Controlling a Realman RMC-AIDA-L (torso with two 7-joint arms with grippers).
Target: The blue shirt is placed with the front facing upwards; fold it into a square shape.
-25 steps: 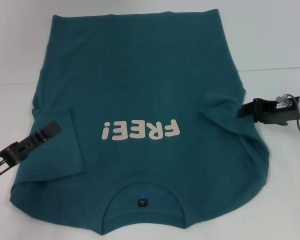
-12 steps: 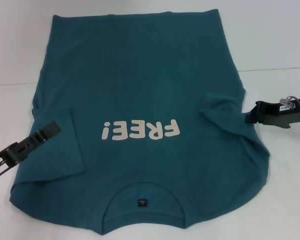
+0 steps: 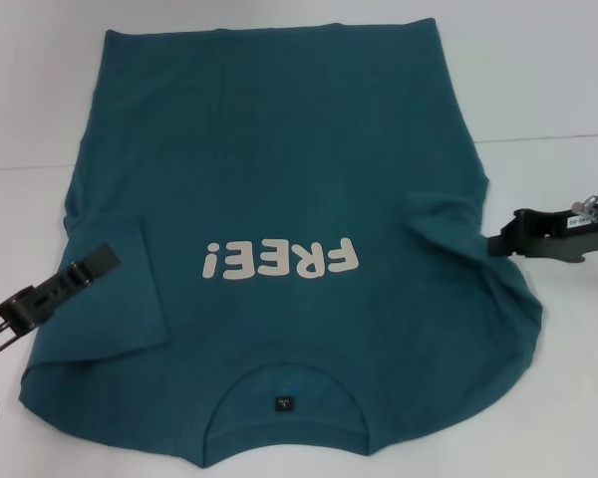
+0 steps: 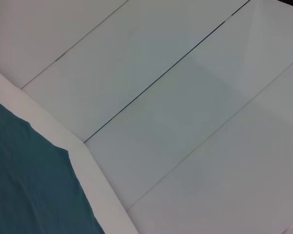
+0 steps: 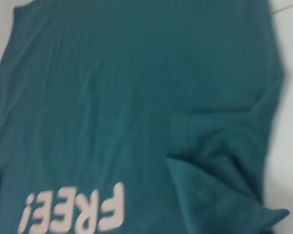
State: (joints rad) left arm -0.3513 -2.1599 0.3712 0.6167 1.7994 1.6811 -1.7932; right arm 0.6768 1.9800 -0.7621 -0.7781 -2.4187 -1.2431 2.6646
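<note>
While blue shirt (image 3: pixel 279 199) lies flat | right tool (image 3: pixel 498 243) seemingly grasping sleeve | left tool (image 3: pixel 98 261) state unclear

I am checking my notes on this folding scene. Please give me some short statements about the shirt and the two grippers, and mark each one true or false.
1. The blue shirt lies with the white "FREE!" lettering facing up. True.
2. Both sleeves are spread out flat to the sides. False: both are folded inward onto the body.
3. The collar is at the near edge, toward the robot. True.
4. The right gripper hovers over the lettering. False: it is at the shirt's right edge.
5. The left gripper is over the folded left sleeve. True.
</note>
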